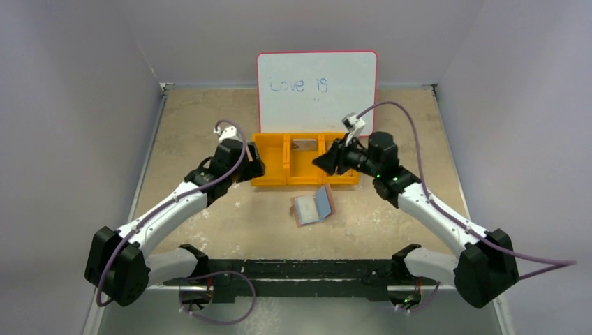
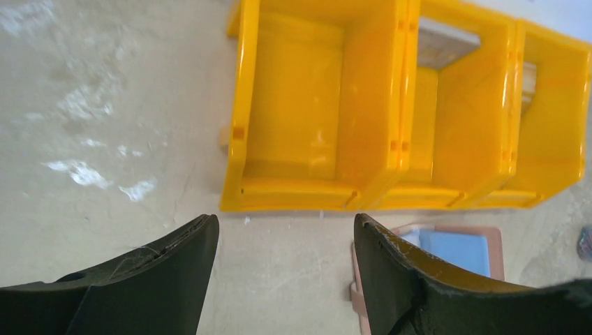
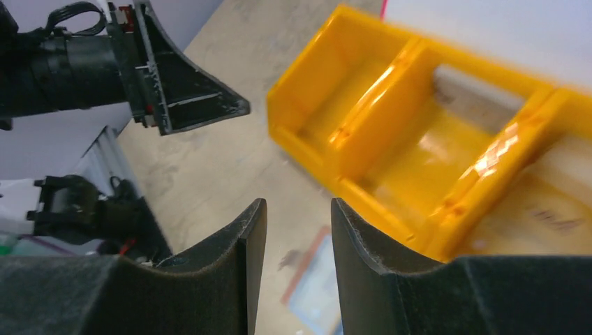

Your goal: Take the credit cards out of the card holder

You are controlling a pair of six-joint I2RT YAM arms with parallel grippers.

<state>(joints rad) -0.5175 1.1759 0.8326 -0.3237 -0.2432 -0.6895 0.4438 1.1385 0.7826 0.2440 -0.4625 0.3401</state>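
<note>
Top view, left to right: your left gripper [image 2: 285, 218] sits at 9 o'clock of the orange three-compartment tray [image 1: 279, 180], just off its left end. Its fingers are spread wide with only bare table [image 1: 209, 125] between them. In the left wrist view the left compartment holds nothing, and a greyish card [image 2: 447, 42] lies at the far side of the middle compartment. A pale card edge [image 2: 528, 78] shows in the right compartment; you cannot tell which card it is. The brown card holder [image 1: 312, 207] lies open on the table at 6 o'clock of the tray, near it but apart, with blue-grey pockets up. No gripper touches it. A whiteboard [image 1: 316, 91] reading "Love is" stands at 12 o'clock behind the tray. Your right gripper [image 3: 298, 202] hovers at the tray's 3 o'clock end. Its fingers are parted by a narrow gap and hold nothing.
</note>
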